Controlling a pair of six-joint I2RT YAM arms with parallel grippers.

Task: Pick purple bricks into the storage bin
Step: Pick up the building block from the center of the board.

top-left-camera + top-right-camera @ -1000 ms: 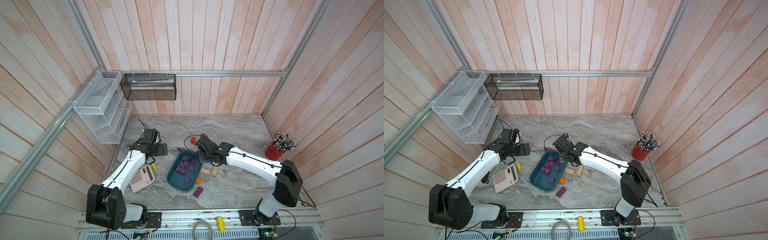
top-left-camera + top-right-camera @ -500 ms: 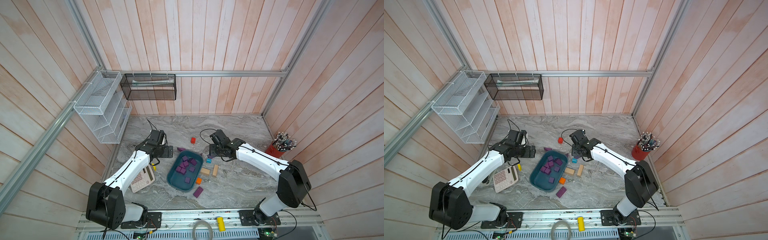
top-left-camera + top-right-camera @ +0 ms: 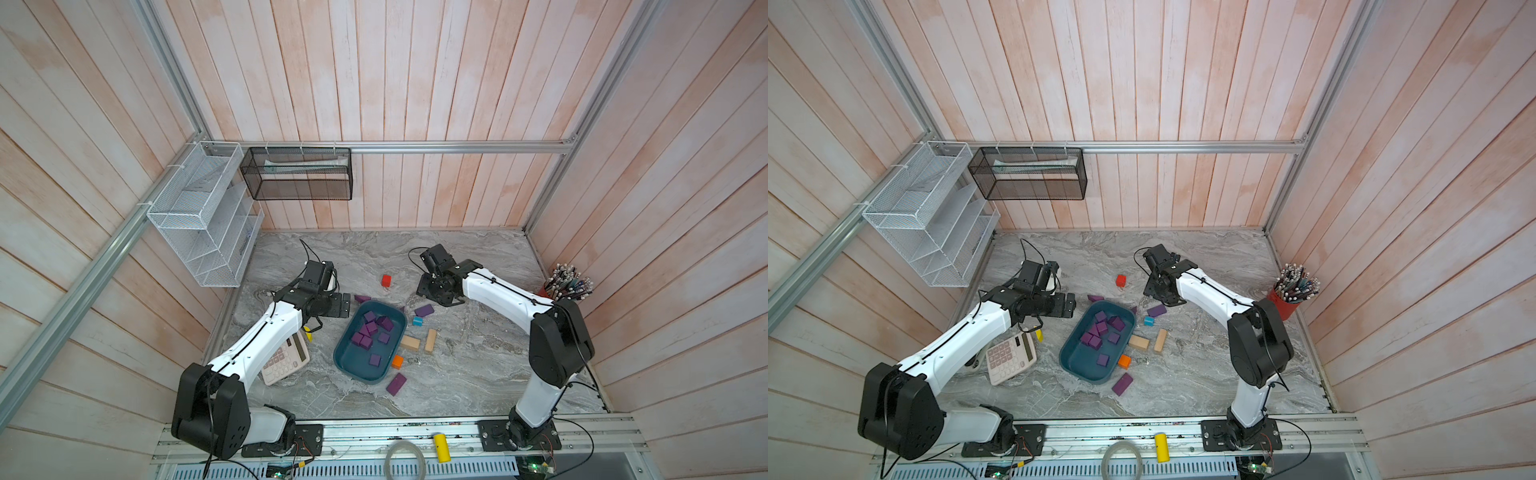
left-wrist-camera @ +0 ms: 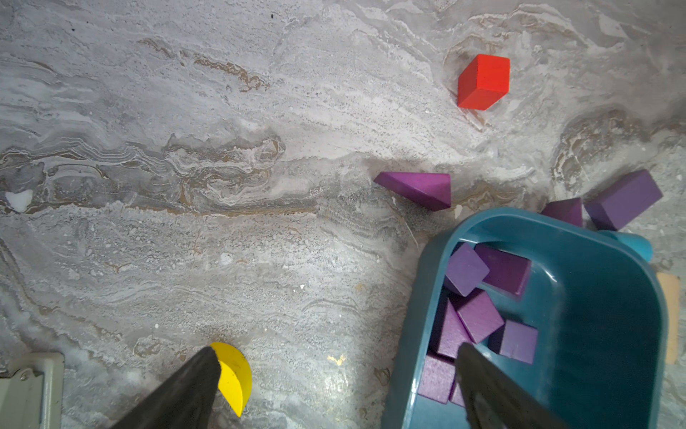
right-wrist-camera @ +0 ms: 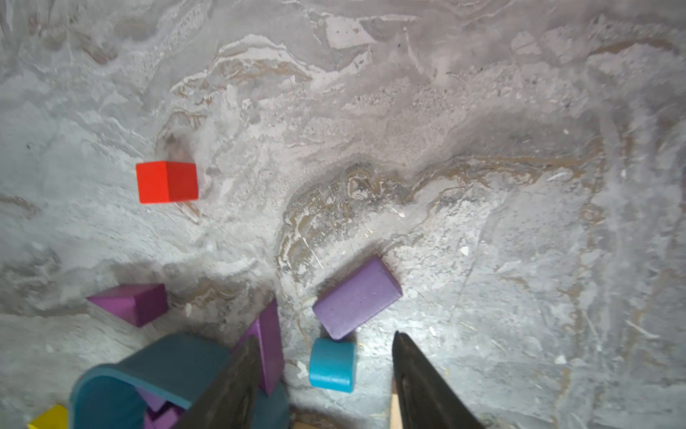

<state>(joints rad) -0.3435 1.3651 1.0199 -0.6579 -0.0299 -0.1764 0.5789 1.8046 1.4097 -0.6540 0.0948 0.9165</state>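
Note:
The storage bin (image 3: 350,360) (image 3: 1077,357), a teal tray, holds several purple bricks (image 3: 368,330) (image 3: 1100,328). Outside it lie a purple wedge (image 3: 362,298) (image 4: 419,189) (image 5: 130,302), a purple oblong (image 3: 424,310) (image 5: 356,297), a small purple piece (image 5: 269,345) leaning on the bin's far rim, and another purple oblong (image 3: 396,383) at its near end. My left gripper (image 3: 340,305) (image 4: 336,356) is open and empty beside the bin's far left corner. Open and empty too, my right gripper (image 3: 440,296) (image 5: 324,338) hovers just behind the far oblong.
A red cube (image 3: 386,280), a blue cylinder (image 3: 417,321), two tan blocks (image 3: 410,343) and an orange cube (image 3: 397,361) lie around the bin. A yellow half-disc (image 4: 234,375) and a calculator (image 3: 284,361) sit under the left arm. A pen cup (image 3: 565,286) stands far right.
My right gripper has drawn back from over the bin's far end toward the right. The left gripper has moved right, closer to the bin.

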